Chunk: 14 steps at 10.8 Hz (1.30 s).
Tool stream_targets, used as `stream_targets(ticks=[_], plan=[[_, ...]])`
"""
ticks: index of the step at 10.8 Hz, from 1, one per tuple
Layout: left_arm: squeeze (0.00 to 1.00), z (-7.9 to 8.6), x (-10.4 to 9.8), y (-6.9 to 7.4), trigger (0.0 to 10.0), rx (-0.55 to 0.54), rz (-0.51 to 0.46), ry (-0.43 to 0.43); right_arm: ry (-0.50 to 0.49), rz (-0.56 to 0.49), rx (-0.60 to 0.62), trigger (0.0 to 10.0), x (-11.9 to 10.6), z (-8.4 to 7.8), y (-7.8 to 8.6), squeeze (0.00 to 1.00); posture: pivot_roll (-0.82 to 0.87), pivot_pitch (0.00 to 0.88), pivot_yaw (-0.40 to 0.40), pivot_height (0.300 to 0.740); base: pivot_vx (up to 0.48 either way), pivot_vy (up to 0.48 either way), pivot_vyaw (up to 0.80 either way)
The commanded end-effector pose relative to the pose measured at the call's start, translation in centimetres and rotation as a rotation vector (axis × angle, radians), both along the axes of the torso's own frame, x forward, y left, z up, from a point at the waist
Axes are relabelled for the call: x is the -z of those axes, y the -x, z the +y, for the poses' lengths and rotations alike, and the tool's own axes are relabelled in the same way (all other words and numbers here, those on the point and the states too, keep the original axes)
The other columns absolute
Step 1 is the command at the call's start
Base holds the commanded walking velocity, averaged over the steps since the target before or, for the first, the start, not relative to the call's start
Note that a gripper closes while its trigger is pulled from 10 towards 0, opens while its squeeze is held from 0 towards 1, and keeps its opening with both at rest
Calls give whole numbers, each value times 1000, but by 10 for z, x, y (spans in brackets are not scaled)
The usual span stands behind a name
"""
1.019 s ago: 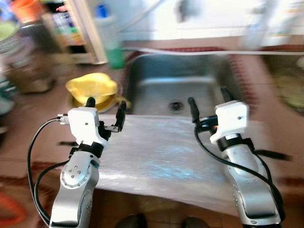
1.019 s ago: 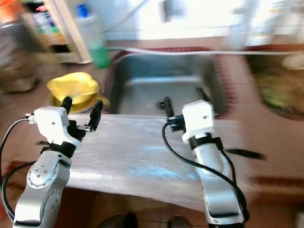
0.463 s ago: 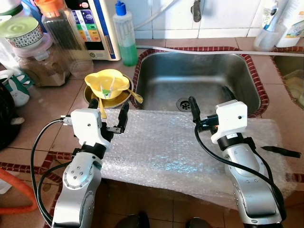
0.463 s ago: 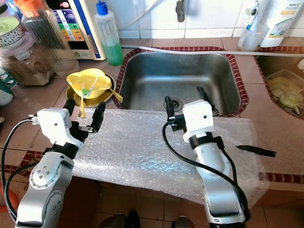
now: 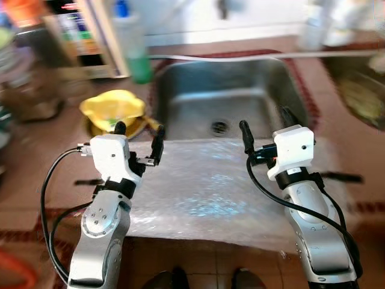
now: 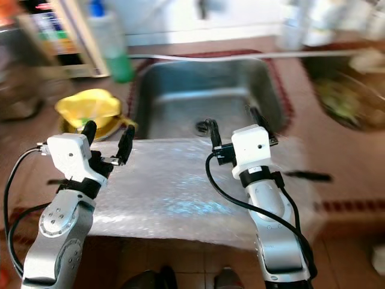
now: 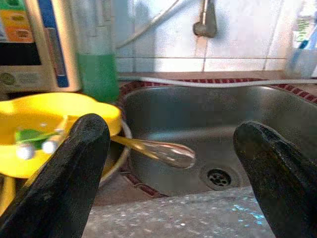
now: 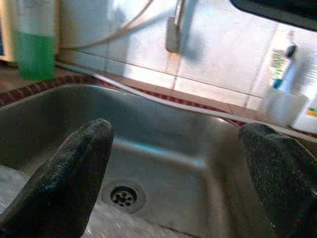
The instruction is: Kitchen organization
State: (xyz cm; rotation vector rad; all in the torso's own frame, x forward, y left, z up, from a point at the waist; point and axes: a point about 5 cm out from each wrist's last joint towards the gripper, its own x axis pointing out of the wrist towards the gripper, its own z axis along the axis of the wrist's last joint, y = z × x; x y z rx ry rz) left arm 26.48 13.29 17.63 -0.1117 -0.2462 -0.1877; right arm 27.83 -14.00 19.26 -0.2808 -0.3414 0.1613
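Tiled countertop [image 5: 48, 174] is carrying a sheet of bubble wrap [image 5: 210, 192] draped over its front edge at 6 o'clock, a yellow bowl [image 5: 114, 110] sitting at 10, and a green soap bottle [image 5: 135, 45] standing at 11 by the sink [image 5: 231, 96].

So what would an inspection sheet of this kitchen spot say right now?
Surface: tiled counter; bubble wrap laid across its front edge.
Job's things: yellow bowl with a spoon, beside the sink.
Clutter: green bottle; dark object on the counter to the right.
Grippers: left gripper and right gripper open over the wrap, holding nothing.
Cables: black ones along both arms.
Surroundings: tiled wall, tap, white hose.
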Motion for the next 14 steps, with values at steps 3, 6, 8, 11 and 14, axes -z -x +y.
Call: stream_targets(ticks=[3,6,8,11,14], plan=[[0,5,2,3,10000,-27,8,14,6,-8,-14,10000,-2,3,2,0,-167,212,89,740,0,0,-800],[0,4,2,3,10000,-15,12,-5,4,-8,-9,10000,-2,2,2,0,-168,211,93,740,0,0,-800],[0,7,3,3,10000,-30,19,-9,-2,-7,-7,10000,-1,2,3,0,-166,208,96,740,0,0,-800],[0,4,1,2,10000,-23,15,5,-3,-11,-12,10000,-3,4,2,0,-163,208,94,740,0,0,-800],[0,5,2,4,10000,-22,18,0,-3,-8,-20,10000,-1,5,2,0,-158,210,94,740,0,0,-800]])
